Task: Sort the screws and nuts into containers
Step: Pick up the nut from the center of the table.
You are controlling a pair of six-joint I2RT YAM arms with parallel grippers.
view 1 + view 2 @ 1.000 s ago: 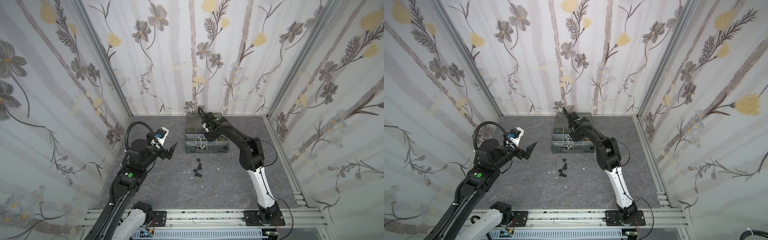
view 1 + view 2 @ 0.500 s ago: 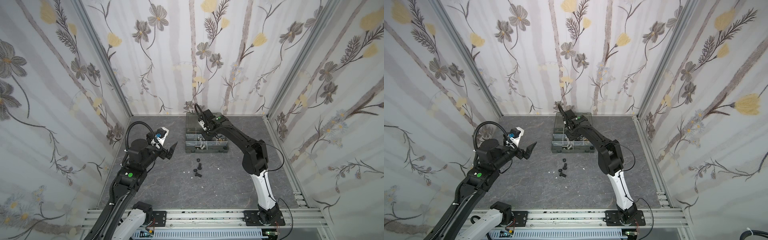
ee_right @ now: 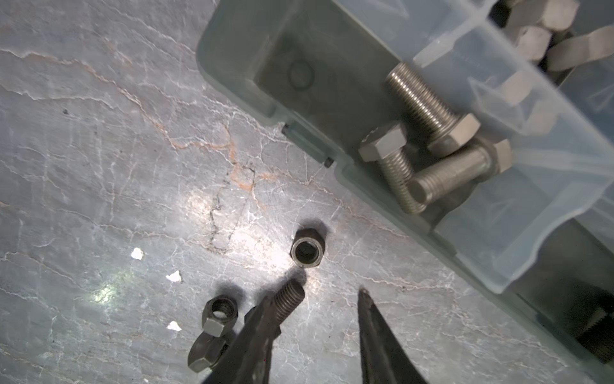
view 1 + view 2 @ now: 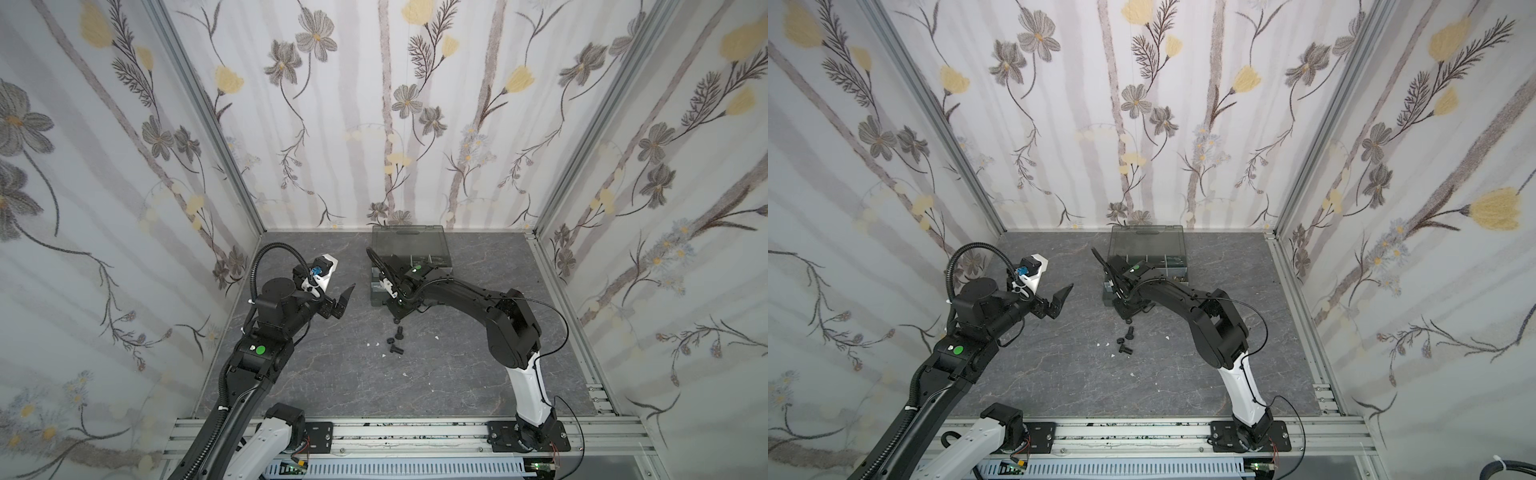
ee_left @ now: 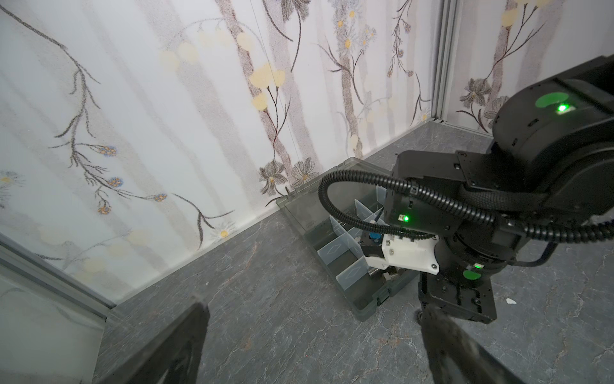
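CLOSING IN ON THE LAST LOOSE PIECES: The right gripper (image 3: pixel 315 301) hangs low over the counter (image 3: pixel 99 133) just outside the case (image 3: pixel 212 60), its jaws spread and empty. Loose black hardware lies beneath it. A nut (image 3: pixel 305 249) stands bore-up just ahead of the fingertips, and a black screw (image 3: pixel 289 297) lies beside one finger. A second nut (image 3: pixel 219 314) touches a hex-headed piece (image 3: pixel 202 352) a little farther off. The left gripper (image 4: pixel 343 297), also spread and holding nothing, hovers well apart, off the case's left end.

The next pick appears to be the nearest nut (the screw is close enough to be caught by mistake). The jaws should straddle it alone, come down square and close across two opposite flats rather than corners. Dull metal on smooth, veined grey stone looks liable to skid.

Three silver screws (image 3: pixel 428 106), finely threaded and hex-headed, already lie crossed in a corner compartment beside a translucent divider (image 3: pixel 548 173). More pale metal shows blurred beyond it. White flecks (image 3: pixel 137 253) dot the counter.
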